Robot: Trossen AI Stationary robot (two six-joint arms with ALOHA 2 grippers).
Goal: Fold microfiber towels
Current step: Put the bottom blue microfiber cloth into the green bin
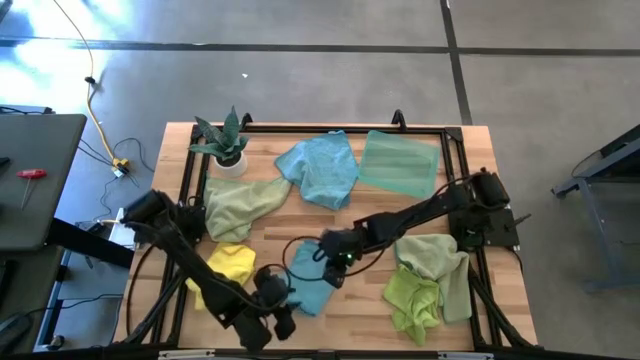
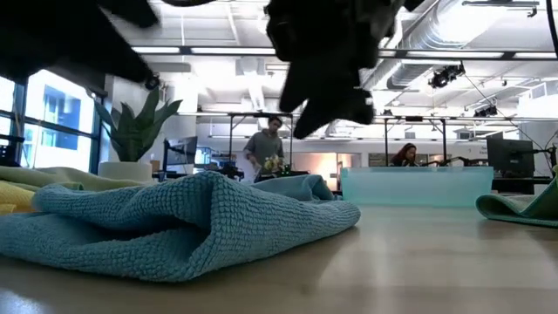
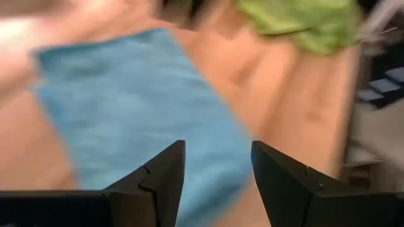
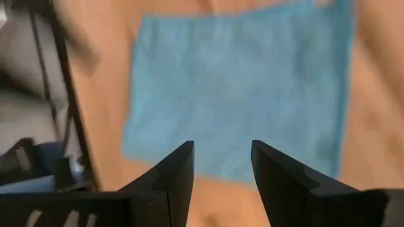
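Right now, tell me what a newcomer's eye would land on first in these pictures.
First, the blue towel at the table's front centre, with the left gripper and right gripper both open and empty over it. Then the scatter around it: a yellow towel on its left, lime-green towels on its right, and a potted plant at the back left corner.

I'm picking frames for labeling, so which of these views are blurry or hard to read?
Left wrist view: smeared, blue towel soft-edged, left hand sharp. Right wrist view: mild blur on that towel, right hand sharp. Low view: arms are dark silhouettes against bright ceiling lights. High view: clear, glare at upper left.
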